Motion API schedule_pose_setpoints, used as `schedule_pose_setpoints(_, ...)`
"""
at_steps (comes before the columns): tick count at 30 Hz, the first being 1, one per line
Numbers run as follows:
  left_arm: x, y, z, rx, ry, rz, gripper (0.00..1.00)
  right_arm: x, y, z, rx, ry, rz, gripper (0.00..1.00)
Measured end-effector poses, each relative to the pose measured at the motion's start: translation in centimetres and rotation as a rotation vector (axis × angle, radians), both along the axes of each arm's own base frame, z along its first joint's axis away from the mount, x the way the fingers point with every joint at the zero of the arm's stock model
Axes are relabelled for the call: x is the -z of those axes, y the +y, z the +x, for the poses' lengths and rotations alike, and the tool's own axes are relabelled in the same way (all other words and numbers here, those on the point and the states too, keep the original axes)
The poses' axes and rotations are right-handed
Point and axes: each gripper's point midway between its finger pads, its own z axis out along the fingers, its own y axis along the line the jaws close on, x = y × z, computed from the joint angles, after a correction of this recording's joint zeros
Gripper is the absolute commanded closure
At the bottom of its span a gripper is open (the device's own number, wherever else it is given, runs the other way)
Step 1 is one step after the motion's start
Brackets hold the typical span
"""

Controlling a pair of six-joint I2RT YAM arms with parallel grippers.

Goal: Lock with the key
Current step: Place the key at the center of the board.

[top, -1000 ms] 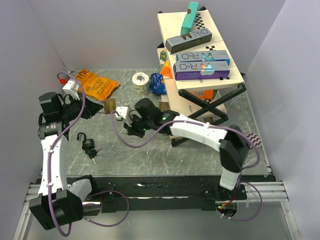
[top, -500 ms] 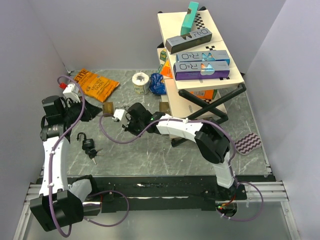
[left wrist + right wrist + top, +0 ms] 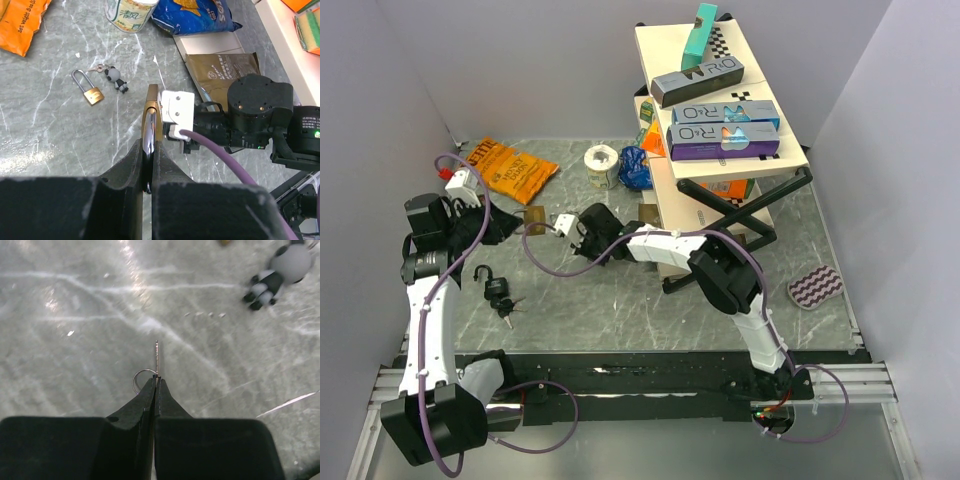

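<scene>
Standing edge-on in the left wrist view, the brass padlock (image 3: 150,125) is clamped between the closed fingers of the left gripper (image 3: 148,162) and held over the table (image 3: 60,140). Its flat body runs straight out from that gripper. The key (image 3: 156,355) is pinched in the fully closed right gripper (image 3: 156,382), its blade continuing the line of the fingers and its ring (image 3: 142,380) lying just to the left. The right gripper sits well below the padlock, to its right. Ahead of the blade, though, the right wrist view shows only marble, so the key probably has to be turned toward the keyway, whose face I cannot make out.
</scene>
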Motion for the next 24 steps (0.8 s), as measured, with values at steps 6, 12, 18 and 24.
schedule_pose_setpoints(6, 0.3, 0.1, 0.0, -0.007, 0.005, 0.003, 0.99, -0.7, 0.4, 1.1, 0.02, -0.021, 0.013, 1.0)
schedule_pose_setpoints(12, 1.1, 0.1, -0.2, -0.008, 0.028, 0.0, 0.99, -1.0, 0.6, 2.1, 0.056, -0.03, 0.015, 0.71)
schedule_pose_setpoints(18, 1.7, 0.2, -0.2, -0.001, 0.039, 0.018, 0.99, -1.3, 0.5, 3.1, 0.081, -0.039, 0.02, 0.29)
schedule_pose_setpoints(24, 3.4, 0.5, -0.3, 0.029, 0.095, 0.058, 0.99, -2.3, 1.0, 2.3, 0.034, -0.024, 0.054, 0.13)
